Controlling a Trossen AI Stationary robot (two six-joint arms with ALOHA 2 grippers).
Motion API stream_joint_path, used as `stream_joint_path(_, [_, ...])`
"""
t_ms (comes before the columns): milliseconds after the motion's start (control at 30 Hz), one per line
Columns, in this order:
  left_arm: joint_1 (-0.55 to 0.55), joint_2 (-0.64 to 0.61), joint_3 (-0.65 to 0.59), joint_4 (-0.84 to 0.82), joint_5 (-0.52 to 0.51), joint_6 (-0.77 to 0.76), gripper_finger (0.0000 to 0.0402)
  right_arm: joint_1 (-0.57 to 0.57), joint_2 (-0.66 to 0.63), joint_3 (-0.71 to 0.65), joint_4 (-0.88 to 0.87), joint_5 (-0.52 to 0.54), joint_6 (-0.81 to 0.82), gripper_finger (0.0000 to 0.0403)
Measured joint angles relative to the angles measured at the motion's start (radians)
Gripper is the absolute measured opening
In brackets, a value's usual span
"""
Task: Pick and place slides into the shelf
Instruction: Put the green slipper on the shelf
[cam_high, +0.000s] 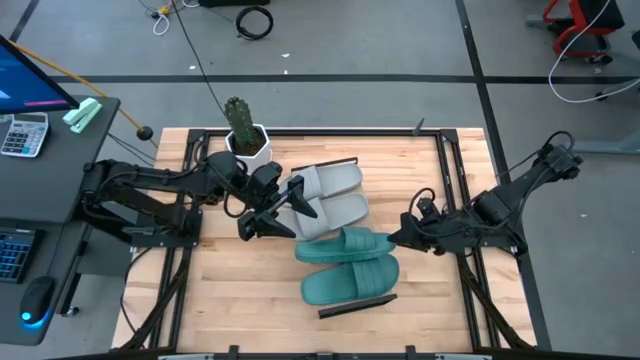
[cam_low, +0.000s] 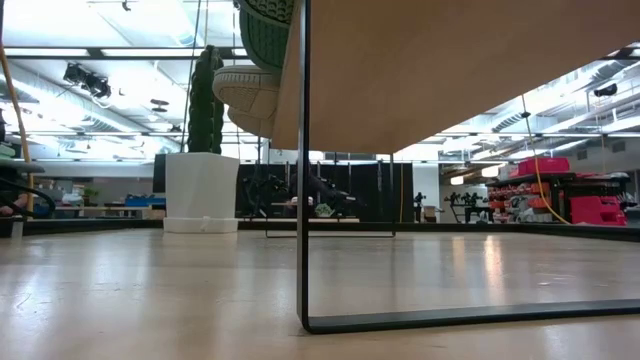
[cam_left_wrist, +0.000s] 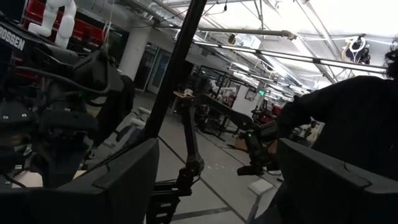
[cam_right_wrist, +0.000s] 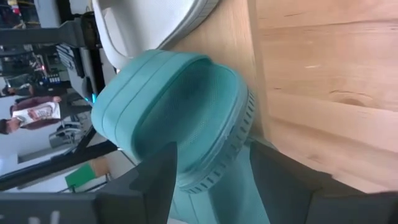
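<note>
The shelf (cam_high: 357, 305) stands in the middle of the table; in the low view its board (cam_low: 450, 70) shows from below. On it lie two grey slides (cam_high: 325, 182) (cam_high: 340, 210) and two teal slides (cam_high: 345, 245) (cam_high: 350, 282), side by side. My right gripper (cam_high: 395, 238) is at the right end of the upper teal slide (cam_right_wrist: 180, 106), its fingers (cam_right_wrist: 211, 180) part open. My left gripper (cam_high: 270, 218) hovers just left of the grey slides, open, tilted up toward the room, with nothing between its fingers (cam_left_wrist: 214, 186). My right gripper is not yet closed on the teal slide at its end toward the table's right edge. One finger (cam_right_wrist: 158, 177) lies on the strap side, the other clear of the sole's ridged edge (cam_right_wrist: 241, 140). It comes from the right, slanting down. The slide rests on the shelf beside the other teal one.
A cactus in a white pot (cam_high: 245, 135) stands at the table's far edge behind the left gripper, also in the low view (cam_low: 200, 190). The shelf's black leg (cam_low: 303, 200) stands on the tabletop. Bare wood (cam_high: 230, 290) lies at the near left.
</note>
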Motion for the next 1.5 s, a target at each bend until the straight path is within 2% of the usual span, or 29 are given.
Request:
stream_joint_path(267, [0.0,0.0,0.0,0.0,-0.007,0.011,0.033,0.0,0.063,0.0,0.052,0.014,0.008,0.0208])
stream_joint_path(367, [0.0,0.0,0.0,0.0,-0.007,0.012,0.0329,0.0,0.09,0.0,0.061,0.037,0.009,0.0195])
stream_joint_path(467, [0.0,0.0,0.0,0.0,-0.007,0.011,0.0329,0.0,0.109,0.0,0.065,0.056,0.008,0.0163])
stream_joint_path(700, [0.0,0.0,0.0,-0.001,-0.007,0.0,0.0329,0.0,0.1,0.0,0.068,0.115,-0.03,0.0048])
stream_joint_path(1000, [0.0,0.0,0.0,-0.001,-0.007,0.0,0.0329,0.0,0.045,0.0,0.055,0.201,-0.082,0.0048])
stream_joint_path(1500, [0.0,0.0,0.0,-0.001,-0.014,0.007,0.033,-0.001,0.089,0.0,-0.057,0.207,-0.119,0.0048])
